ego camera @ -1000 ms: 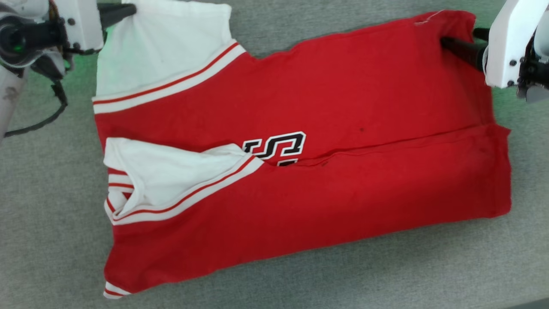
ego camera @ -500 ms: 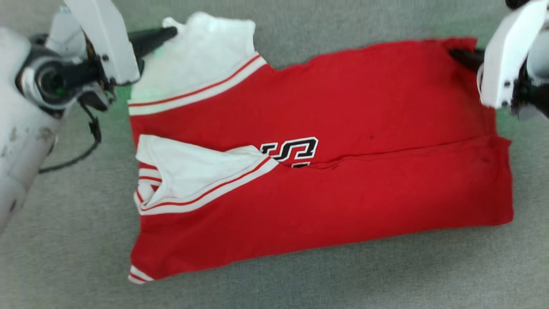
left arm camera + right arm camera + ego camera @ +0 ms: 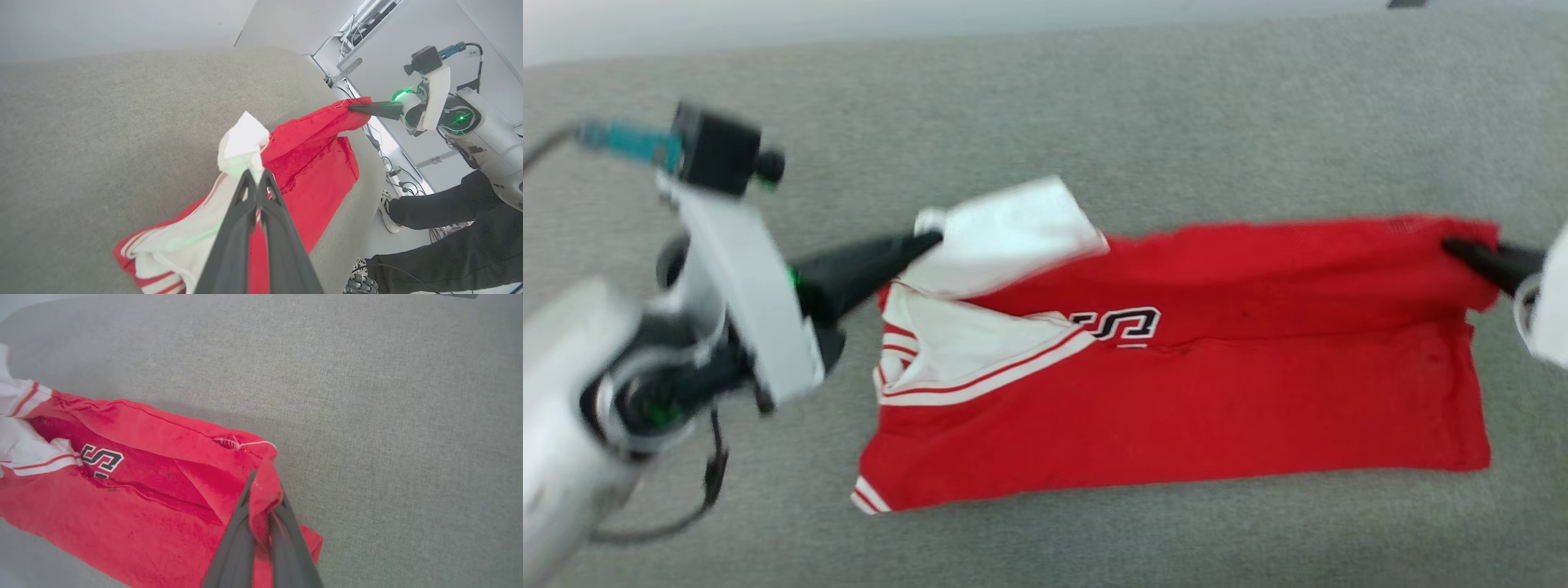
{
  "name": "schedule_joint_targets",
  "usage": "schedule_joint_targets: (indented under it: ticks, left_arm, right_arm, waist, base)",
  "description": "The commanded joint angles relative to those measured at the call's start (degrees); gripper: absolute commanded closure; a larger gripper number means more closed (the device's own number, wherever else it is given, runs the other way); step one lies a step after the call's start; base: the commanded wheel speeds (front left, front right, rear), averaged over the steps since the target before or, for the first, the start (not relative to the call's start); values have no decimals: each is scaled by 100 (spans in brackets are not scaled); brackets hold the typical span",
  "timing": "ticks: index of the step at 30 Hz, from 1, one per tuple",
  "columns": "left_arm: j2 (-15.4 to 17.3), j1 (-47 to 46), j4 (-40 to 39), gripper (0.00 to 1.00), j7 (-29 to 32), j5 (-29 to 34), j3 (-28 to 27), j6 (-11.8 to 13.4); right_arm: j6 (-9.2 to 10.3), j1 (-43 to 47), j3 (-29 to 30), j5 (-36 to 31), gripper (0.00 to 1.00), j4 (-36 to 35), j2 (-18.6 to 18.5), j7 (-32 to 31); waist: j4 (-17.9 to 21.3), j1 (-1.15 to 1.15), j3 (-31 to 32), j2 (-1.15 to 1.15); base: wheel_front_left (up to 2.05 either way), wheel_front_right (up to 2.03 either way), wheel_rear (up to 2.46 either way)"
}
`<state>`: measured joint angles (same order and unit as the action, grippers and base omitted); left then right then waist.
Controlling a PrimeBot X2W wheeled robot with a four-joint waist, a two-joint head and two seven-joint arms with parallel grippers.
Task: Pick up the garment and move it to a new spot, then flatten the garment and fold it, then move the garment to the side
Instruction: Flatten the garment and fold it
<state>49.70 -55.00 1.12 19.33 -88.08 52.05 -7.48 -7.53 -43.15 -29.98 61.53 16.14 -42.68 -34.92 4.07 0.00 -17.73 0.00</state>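
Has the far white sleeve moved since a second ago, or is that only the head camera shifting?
Yes. Pinched by the left gripper, the far sleeve has lifted and come in toward the chest lettering.

The right gripper [image 3: 1452,246], open a second ago, now pinches a red corner of the garment [image 3: 1176,408]. Together with the left gripper [image 3: 934,238], it has lifted the far edge off the grey surface [image 3: 1176,122].

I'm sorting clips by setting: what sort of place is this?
Probably a robotics lab or test room: the garment rests on a grey fabric-covered table, loose cables show beyond its edge, and a person's legs are beside it.
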Motion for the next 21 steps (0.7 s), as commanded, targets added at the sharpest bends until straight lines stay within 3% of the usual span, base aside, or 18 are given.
schedule_joint_targets:
  ticks: [1,6,11,19,21]
  left_arm:
    - [166,344,-260,100,-228,-8,-10,3]
    - [577,1191,-844,100,-890,-25,29,3]
    - [681,1853,-971,100,-1226,147,326,3]
    - [-112,2137,-40,100,-1619,-52,504,2]
    - [-177,2127,117,100,-1612,-91,515,3]
  right_arm:
    - [8,374,103,133,100,-202,-163,72]
    - [9,1345,515,330,100,-732,-516,348]
    - [8,2167,922,411,100,-973,-486,595]
    - [8,2680,1156,126,100,-712,-36,849]
    - [8,2635,1153,67,100,-577,77,891]
  waist:
    - [-288,0,270,0]
    - [-367,0,284,0]
    - [-428,0,217,0]
    - [-438,0,-29,0]
    - [-419,0,-101,0]
  base:
    - [0,0,0]
    - [0,0,0]
    - [0,0,0]
    - [0,0,0]
    - [0,0,0]
